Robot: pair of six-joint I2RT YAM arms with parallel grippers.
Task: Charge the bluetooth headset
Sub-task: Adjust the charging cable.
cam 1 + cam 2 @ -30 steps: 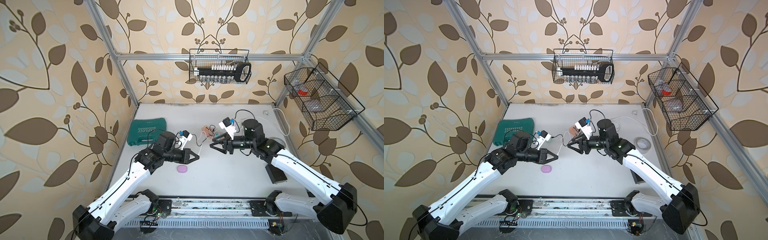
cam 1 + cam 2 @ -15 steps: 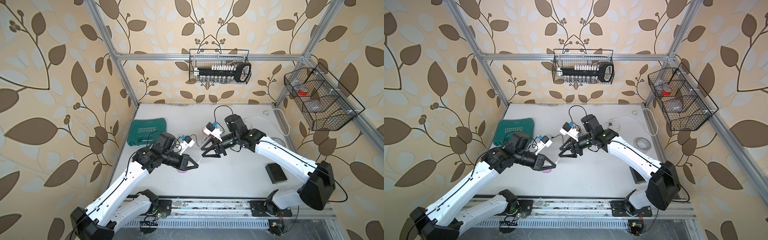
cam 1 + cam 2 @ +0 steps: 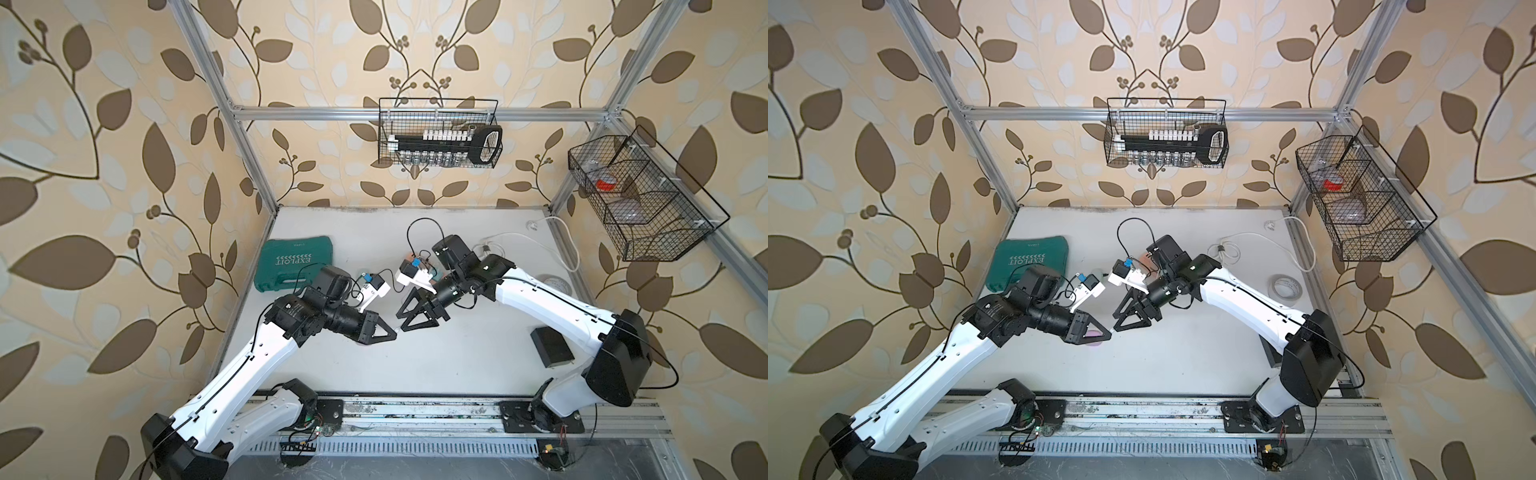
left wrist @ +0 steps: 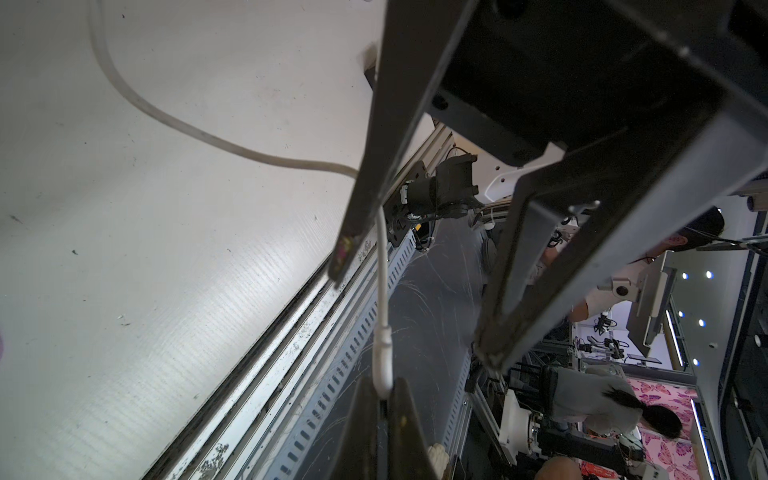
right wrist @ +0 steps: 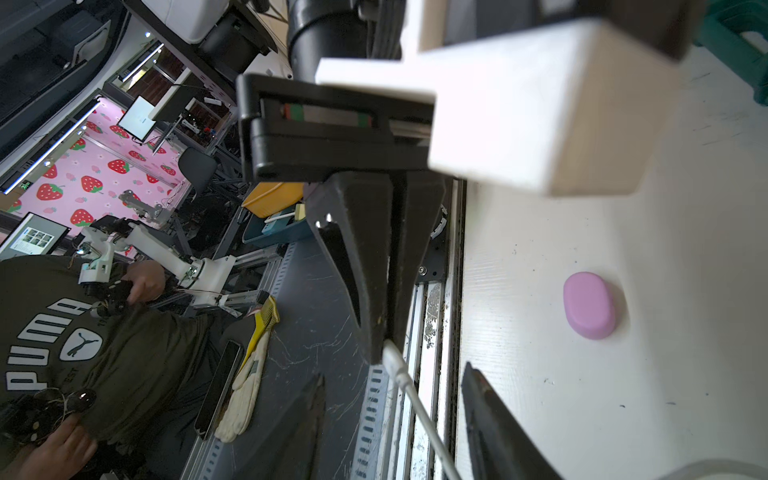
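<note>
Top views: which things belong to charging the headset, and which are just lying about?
Job in hand: white charging cable, pinched in the left claw; pink headset case; right claw, open around the cable.

Lying about: green tool case, tape roll, black box, back wire basket, side wire basket.

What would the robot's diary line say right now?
left gripper shut on white charging cable | right gripper open around it | pink headset case on table, unplugged
</note>
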